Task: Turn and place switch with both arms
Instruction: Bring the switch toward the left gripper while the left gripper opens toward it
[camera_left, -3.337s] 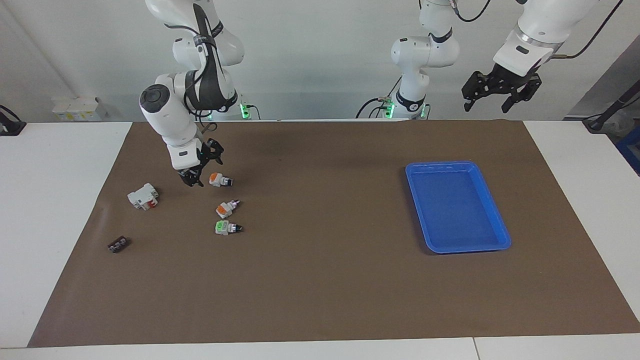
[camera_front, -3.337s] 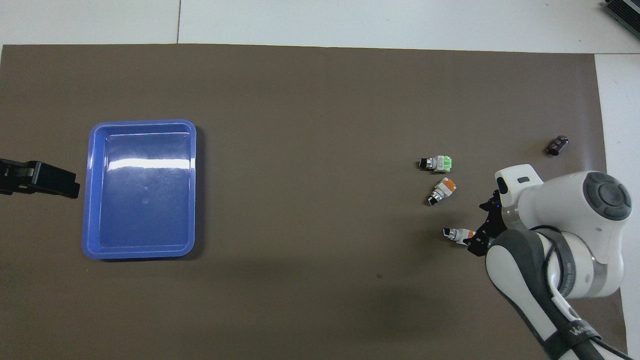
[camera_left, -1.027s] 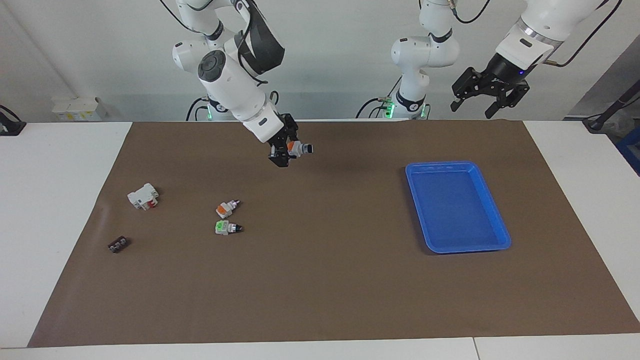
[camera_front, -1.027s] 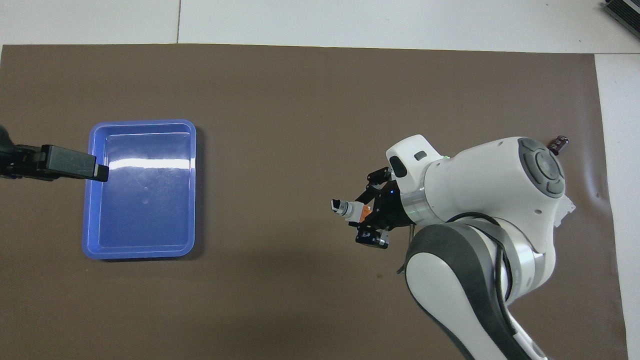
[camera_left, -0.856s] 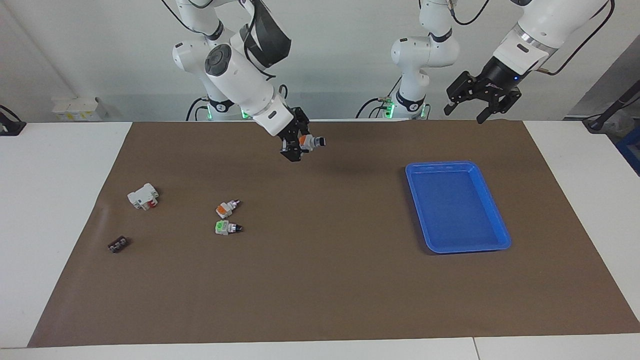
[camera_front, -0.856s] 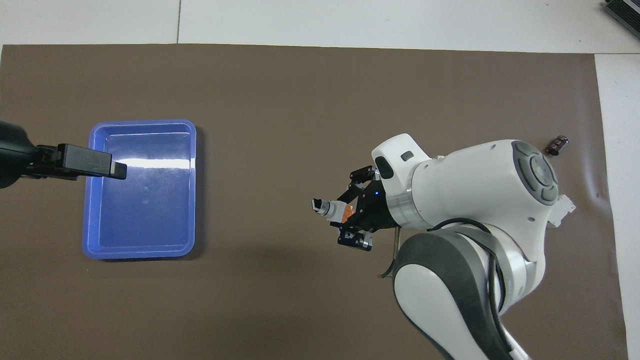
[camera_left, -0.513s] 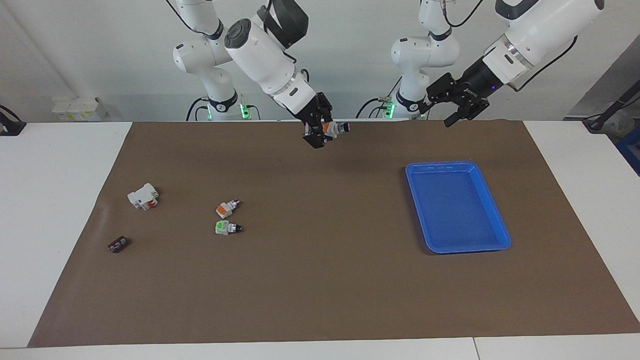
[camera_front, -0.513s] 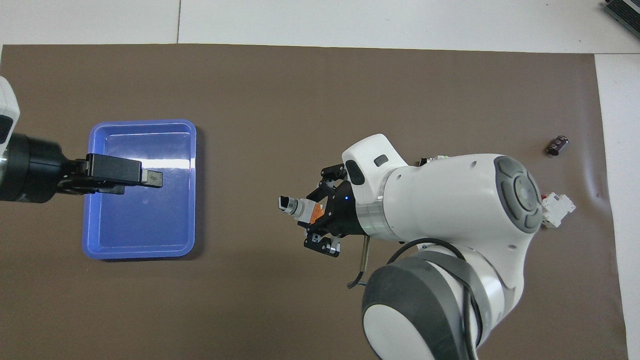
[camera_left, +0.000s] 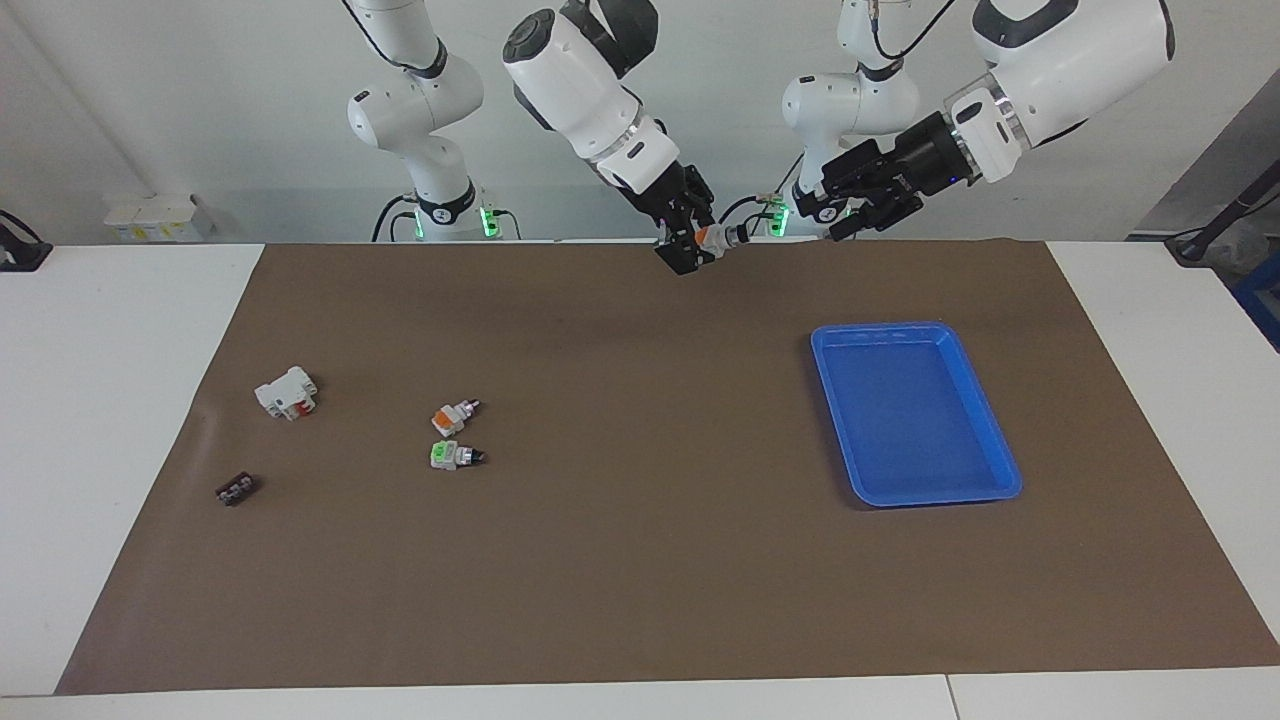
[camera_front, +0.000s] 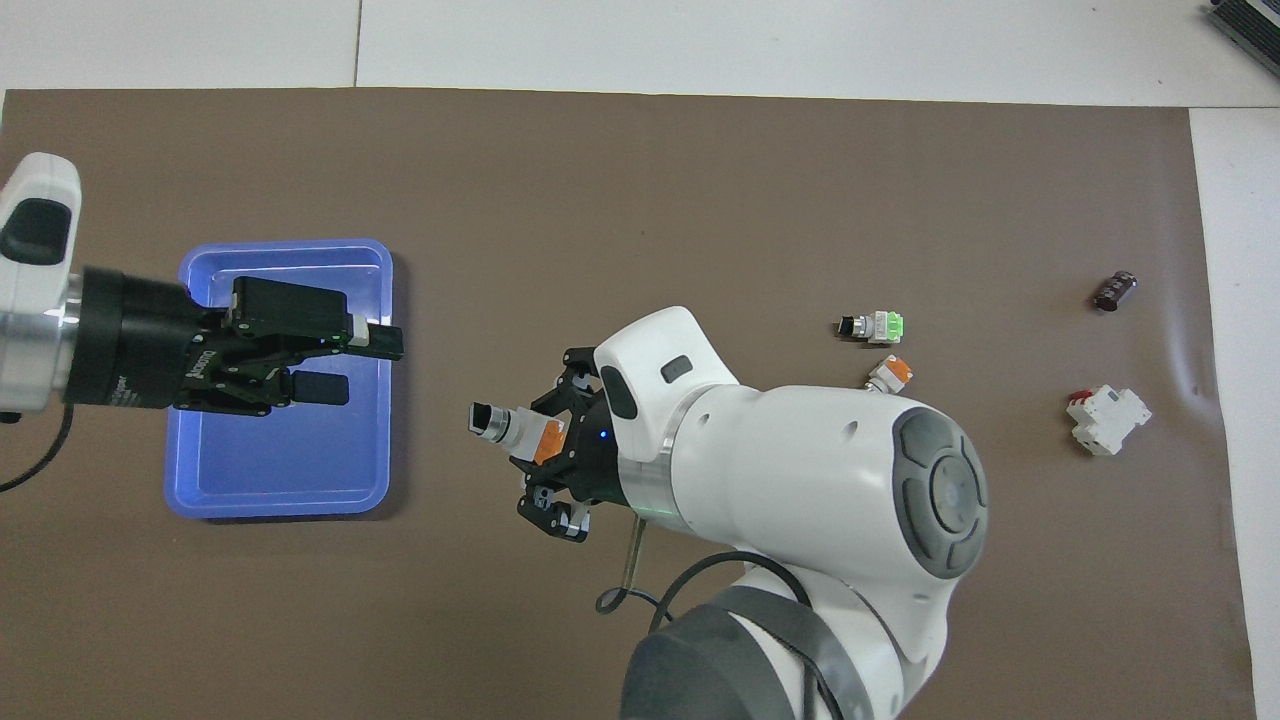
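1. 2 arms are up over the brown mat (camera_left: 640, 560), grippers pointing toward each other.
2. Right gripper (camera_left: 690, 243) (camera_front: 545, 455) is clamped on the switch (camera_left: 712, 238) (camera_front: 510, 427), in the air over the mat's middle strip at the robots' edge. Fingers grip the whitish body at the orange face; black knob tip sticks out toward the left gripper.
3. Left gripper (camera_left: 845, 200) (camera_front: 345, 362) hangs over the blue tray (camera_left: 985, 420) (camera_front: 185, 480); fingers are apart, nothing between them. Visible gap between it and the switch's knob, no contact.
4. Blue tray sits flat on the mat toward the left arm's end.
5. 4 other parts lie on the mat toward the right arm's end:
 - orange-faced switch with silvery tip (camera_left: 452, 414) (camera_front: 886, 373)
 - green-faced switch with black knob (camera_left: 452, 456) (camera_front: 872, 326), just beside it and farther from the robots
 - white breaker block with red part (camera_left: 285, 392) (camera_front: 1106, 419), closer to the mat's end
 - small dark component (camera_left: 236, 490) (camera_front: 1115, 290), farthest from the robots of the 4.
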